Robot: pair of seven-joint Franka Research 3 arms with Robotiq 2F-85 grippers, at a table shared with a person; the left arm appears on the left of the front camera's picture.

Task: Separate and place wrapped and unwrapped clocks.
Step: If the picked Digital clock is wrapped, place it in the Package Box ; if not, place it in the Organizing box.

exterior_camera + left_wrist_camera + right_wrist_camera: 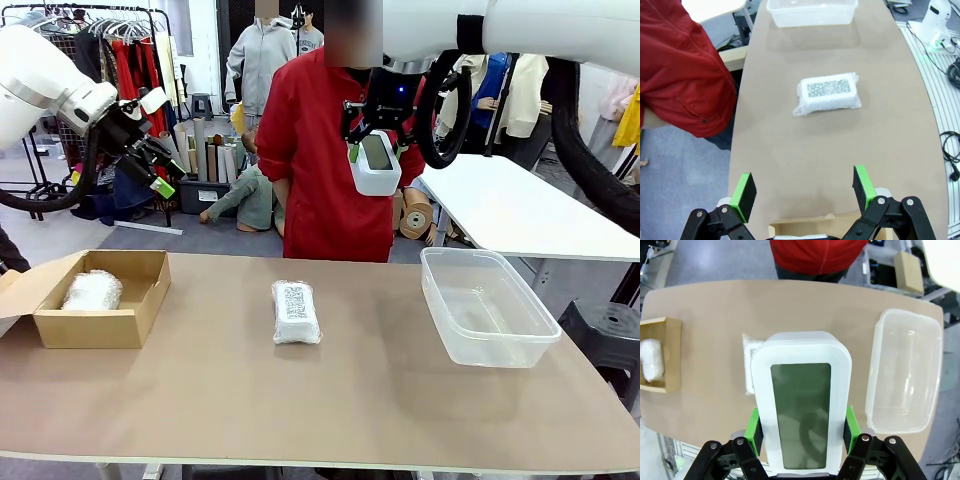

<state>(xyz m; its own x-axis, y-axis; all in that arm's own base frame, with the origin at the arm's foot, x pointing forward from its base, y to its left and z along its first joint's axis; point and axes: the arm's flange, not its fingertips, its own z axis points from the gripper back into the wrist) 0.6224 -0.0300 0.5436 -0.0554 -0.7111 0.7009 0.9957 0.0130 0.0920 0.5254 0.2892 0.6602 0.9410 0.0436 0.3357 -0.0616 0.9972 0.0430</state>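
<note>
Brown surface (200,400) carries the items in a row from the robot's left to its right.

An open cardboard box (100,327) stands at the left end. One bubble-wrapped bundle (92,290) lies inside it.

The second bubble-wrapped bundle (296,311) lies near the middle of the surface with its dark printed label facing up. It is well apart from both the box and the container.

A clear plastic container (490,345) stands at the right end, open at the top.

The right end effector (801,427) is clenched on the bare white clock (800,390). Its green pads (756,430) press against the two long sides of the clock, and the grey-green screen faces the wrist camera. In the front view the clock hangs in the air above the far edge of the surface, in front of a person (320,200) in a red top.

The left end effector (805,192) is released, with its fingers spread wide and nothing between them. It is raised above the box end of the surface. Its wrist camera looks along the surface toward the labelled bundle, with the container beyond.
</note>
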